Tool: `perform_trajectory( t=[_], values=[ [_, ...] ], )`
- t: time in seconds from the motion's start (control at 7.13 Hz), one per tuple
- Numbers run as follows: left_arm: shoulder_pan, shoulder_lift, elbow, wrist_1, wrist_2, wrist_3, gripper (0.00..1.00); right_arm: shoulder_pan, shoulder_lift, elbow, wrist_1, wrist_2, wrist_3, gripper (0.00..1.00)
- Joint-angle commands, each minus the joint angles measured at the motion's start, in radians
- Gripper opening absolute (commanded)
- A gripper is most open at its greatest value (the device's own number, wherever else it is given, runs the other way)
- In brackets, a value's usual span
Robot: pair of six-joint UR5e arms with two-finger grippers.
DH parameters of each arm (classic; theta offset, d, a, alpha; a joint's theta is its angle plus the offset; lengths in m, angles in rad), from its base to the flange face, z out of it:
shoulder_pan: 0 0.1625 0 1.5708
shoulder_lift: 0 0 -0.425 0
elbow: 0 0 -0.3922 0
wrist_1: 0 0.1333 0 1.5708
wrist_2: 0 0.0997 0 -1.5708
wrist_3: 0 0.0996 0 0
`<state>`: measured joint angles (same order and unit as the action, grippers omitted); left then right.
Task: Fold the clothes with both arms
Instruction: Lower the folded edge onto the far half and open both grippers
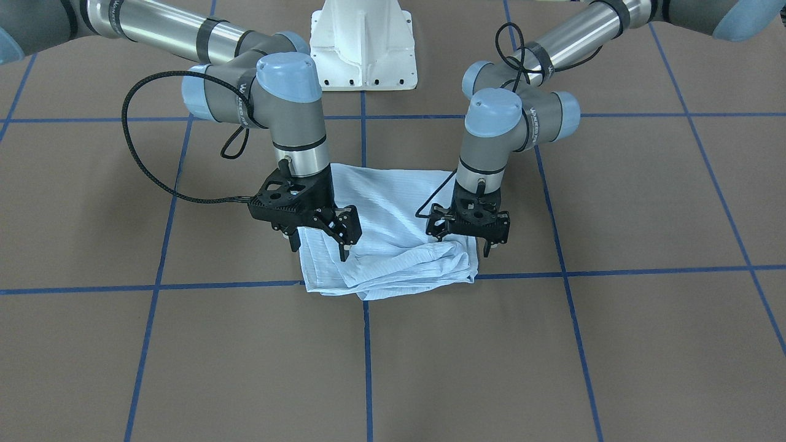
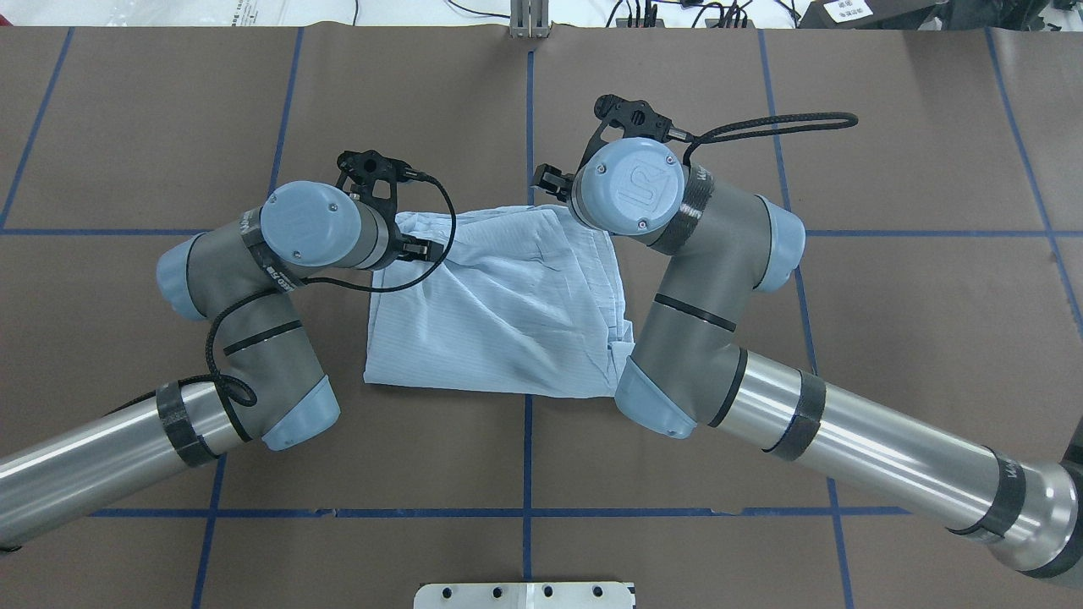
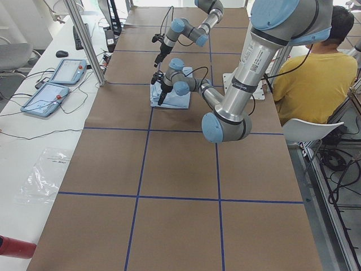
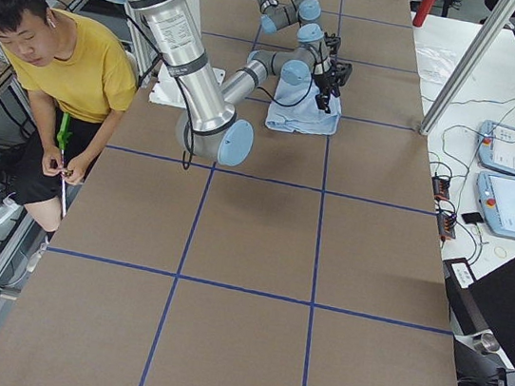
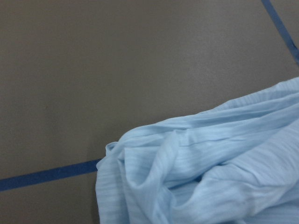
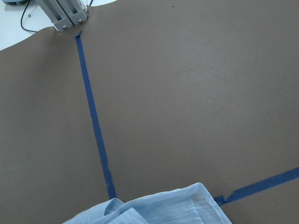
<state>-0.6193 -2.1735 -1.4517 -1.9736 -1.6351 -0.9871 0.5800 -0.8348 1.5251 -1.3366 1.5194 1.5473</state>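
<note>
The front-facing camera looks steeply down on the folded, thin, light blue striped shirt (image 1: 393, 202) from across the brown paper-covered table (image 1: 645, 356), with the white angular pedestal base (image 1: 362, 49) beyond the shirt. The overhead camera looks down from behind that base, and both hold the shirt at middle range. The side cameras stand at opposite table ends, far from the shirt, which is small in both, while each wrist camera hangs close over one shirt edge, facing the table past it.
</note>
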Motion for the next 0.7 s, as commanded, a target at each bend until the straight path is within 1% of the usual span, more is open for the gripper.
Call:
perform_trajectory(
  t=[0.0, 0.14, 0.28, 0.56],
  values=[
    [-0.089, -0.115, 0.185, -0.016, 0.000, 0.008, 1.00, 0.000, -0.007, -0.002, 0.001, -0.002, -0.001, 1.00],
    [-0.120, -0.140, 0.268, -0.078, 0.000, 0.015, 1.00, -0.005, -0.009, -0.003, 0.001, -0.004, 0.000, 1.00],
    [-0.135, -0.141, 0.292, -0.102, 0.000, 0.039, 1.00, -0.006, -0.010, -0.003, 0.001, -0.004, 0.000, 1.00],
    [-0.148, -0.140, 0.277, -0.134, -0.012, 0.057, 1.00, -0.006, -0.009, -0.002, 0.001, -0.004, -0.001, 1.00]
  ],
)
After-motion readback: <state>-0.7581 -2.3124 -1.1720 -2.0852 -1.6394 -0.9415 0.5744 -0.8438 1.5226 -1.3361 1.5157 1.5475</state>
